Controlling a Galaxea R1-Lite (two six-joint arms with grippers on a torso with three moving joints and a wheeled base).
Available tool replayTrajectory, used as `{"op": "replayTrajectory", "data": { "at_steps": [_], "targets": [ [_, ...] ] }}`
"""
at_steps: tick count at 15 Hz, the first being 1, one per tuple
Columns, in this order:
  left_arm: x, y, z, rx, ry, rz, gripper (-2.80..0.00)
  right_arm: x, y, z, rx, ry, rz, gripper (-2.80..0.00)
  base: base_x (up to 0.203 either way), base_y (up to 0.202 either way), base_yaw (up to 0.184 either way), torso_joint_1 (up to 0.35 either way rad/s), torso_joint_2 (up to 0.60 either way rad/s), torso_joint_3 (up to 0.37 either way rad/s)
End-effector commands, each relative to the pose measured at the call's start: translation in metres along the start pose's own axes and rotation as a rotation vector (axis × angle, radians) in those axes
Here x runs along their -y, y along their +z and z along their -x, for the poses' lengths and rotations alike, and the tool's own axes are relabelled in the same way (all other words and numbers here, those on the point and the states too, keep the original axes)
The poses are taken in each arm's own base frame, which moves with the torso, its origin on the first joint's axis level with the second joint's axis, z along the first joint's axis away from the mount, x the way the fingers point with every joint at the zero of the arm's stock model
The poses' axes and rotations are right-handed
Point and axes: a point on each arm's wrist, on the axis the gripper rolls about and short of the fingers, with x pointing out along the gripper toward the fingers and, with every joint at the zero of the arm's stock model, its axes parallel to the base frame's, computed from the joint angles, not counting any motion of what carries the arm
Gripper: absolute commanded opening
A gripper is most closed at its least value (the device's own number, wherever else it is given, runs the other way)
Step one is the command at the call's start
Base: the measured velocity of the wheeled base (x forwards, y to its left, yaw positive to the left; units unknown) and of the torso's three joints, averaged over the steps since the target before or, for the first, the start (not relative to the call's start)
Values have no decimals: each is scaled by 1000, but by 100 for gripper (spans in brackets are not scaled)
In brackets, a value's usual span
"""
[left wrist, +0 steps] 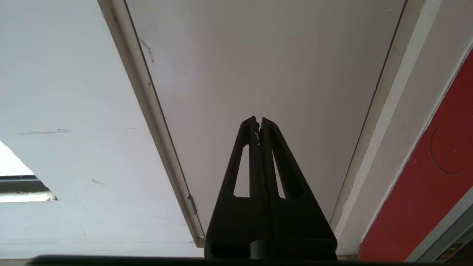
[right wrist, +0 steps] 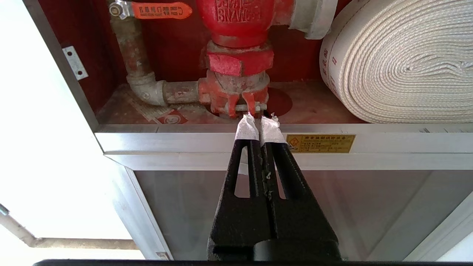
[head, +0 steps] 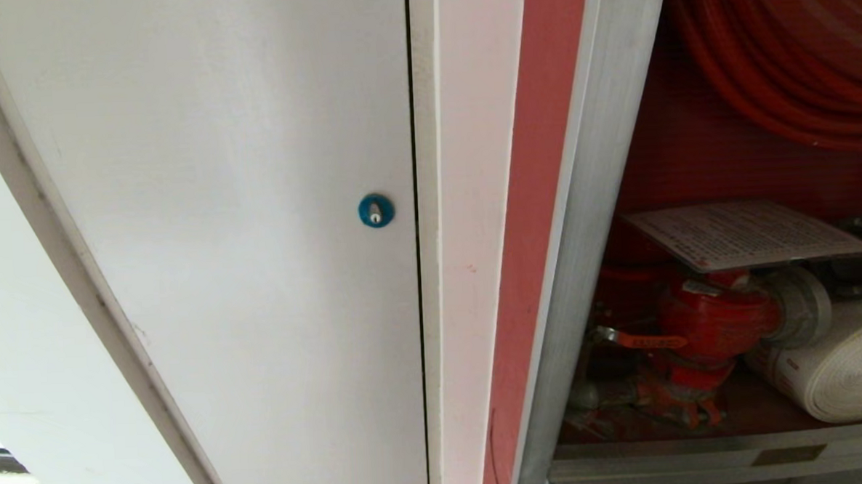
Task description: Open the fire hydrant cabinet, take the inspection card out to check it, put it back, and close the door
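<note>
White wall panelling fills most of the head view, with a white-grey panel [head: 241, 228] carrying a blue round lock [head: 376, 210] just beside the fire hydrant cabinet [head: 590, 213], whose silver frame and red interior stand exposed; its door is not in view. Nearest, the left gripper [left wrist: 258, 123] points at the plain panel beside the cabinet, jaws closed on nothing. The right gripper [right wrist: 258, 123], tips wrapped in white tape, is held in front of the cabinet's lower frame rail, jaws closed and empty, near a small brass plate [right wrist: 320, 143] on that rail. Behind the rail sits the red valve [right wrist: 236, 44] with an orange lever [right wrist: 160, 10] to one side and the white rolled hose [right wrist: 402, 62] to the other. Inside the cabinet, the inspection card [head: 747, 234] lies flat on top of the valve, below the red hose reel [head: 786, 44].
</note>
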Motion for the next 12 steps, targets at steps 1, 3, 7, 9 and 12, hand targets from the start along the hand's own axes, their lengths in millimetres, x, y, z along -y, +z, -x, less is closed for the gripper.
{"op": "replayTrajectory", "data": {
  "at_steps": [1, 3, 7, 9, 12],
  "targets": [
    [0, -2, -1, -7, 1, 0, -280, 0, 0, 0, 2, 0, 0, -280, 0, 0, 0, 0, 0, 0],
    [0, -2, -1, -7, -1, 0, -280, 0, 0, 0, 2, 0, 0, -280, 0, 0, 0, 0, 0, 0],
    [0, -2, -1, -7, 0, 0, -280, 0, 0, 0, 2, 0, 0, -280, 0, 0, 0, 0, 0, 0],
    [0, -2, -1, -7, -1, 0, -280, 0, 0, 0, 2, 0, 1, -280, 0, 0, 0, 0, 0, 0],
    [0, -2, -1, -7, 0, 0, -280, 0, 0, 0, 2, 1, 1, -280, 0, 0, 0, 0, 0, 0]
  ]
}}
